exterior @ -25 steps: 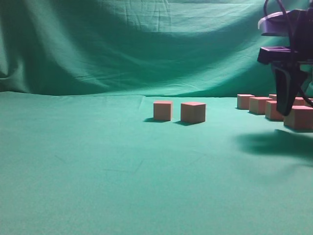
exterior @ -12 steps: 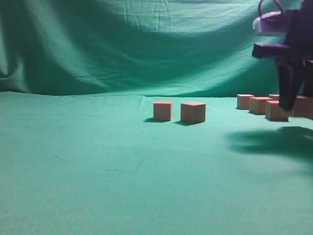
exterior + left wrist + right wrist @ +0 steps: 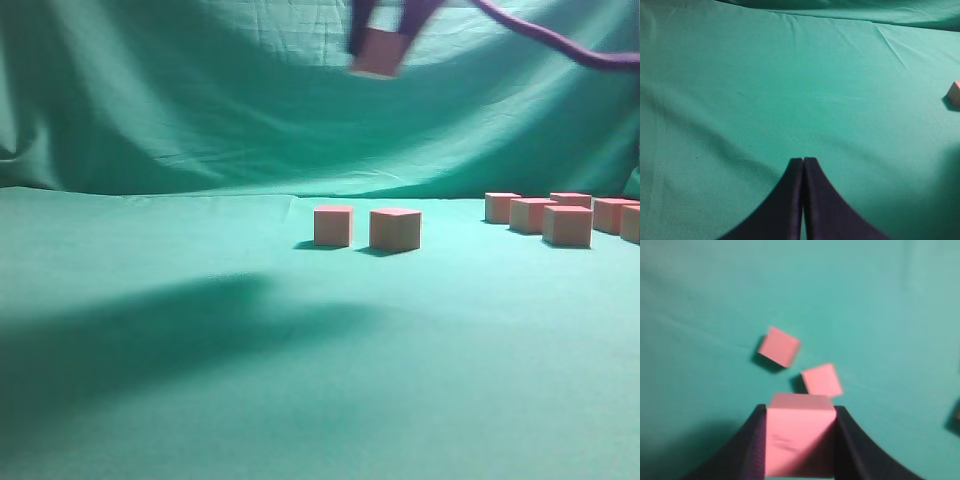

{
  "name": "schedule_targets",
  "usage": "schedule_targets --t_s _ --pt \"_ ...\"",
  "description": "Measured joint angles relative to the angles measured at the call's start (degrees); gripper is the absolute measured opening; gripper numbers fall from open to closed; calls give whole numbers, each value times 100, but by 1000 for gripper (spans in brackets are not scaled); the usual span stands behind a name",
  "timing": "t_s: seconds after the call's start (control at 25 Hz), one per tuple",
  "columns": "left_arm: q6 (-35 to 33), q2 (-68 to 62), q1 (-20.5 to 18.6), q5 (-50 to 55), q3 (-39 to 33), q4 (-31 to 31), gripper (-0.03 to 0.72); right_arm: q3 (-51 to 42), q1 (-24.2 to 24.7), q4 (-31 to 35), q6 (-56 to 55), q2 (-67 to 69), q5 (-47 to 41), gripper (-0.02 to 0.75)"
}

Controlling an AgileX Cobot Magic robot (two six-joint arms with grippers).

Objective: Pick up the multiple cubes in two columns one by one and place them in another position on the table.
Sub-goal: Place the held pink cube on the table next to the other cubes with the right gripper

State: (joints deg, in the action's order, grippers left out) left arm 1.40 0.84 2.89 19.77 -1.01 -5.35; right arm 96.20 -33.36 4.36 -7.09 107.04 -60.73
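My right gripper [image 3: 800,412] is shut on a pinkish-red cube [image 3: 799,435] and holds it high above the table; in the exterior view this held cube [image 3: 376,52] is blurred near the top edge. Below it two cubes [image 3: 780,346] [image 3: 822,380] lie side by side on the teal cloth table [image 3: 200,400]; they also show at the exterior view's centre [image 3: 333,226] [image 3: 395,229]. Several more cubes [image 3: 567,225] sit in columns at the exterior view's right. My left gripper [image 3: 803,160] is shut and empty over bare cloth; one cube [image 3: 954,92] is at that view's right edge.
A green cloth backdrop [image 3: 200,100] rises behind the table. A broad dark shadow [image 3: 150,340] lies across the cloth at the exterior view's left front. A purple cable [image 3: 560,40] crosses the exterior view's top right.
The arm at the exterior view's right has lifted a cube from the columns and carried it up and left, to above the two centre cubes. Its shadow has moved left across the table.
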Motion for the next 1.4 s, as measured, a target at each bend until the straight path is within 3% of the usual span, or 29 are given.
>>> schedule_targets --t_s 0.2,0.52,0.84,1.4 --pt "0 0 0 0 0 0 0 1146 -733 -23 -643 1002 -218 258" --pt "0 0 0 0 0 0 0 2427 -999 -281 -960 2477 -399 258" --pt "0 0 0 0 0 0 0 2534 -999 -917 -1512 2748 -437 258" --pt "0 0 0 0 0 0 0 2542 -999 -1055 -1812 2811 -425 258"
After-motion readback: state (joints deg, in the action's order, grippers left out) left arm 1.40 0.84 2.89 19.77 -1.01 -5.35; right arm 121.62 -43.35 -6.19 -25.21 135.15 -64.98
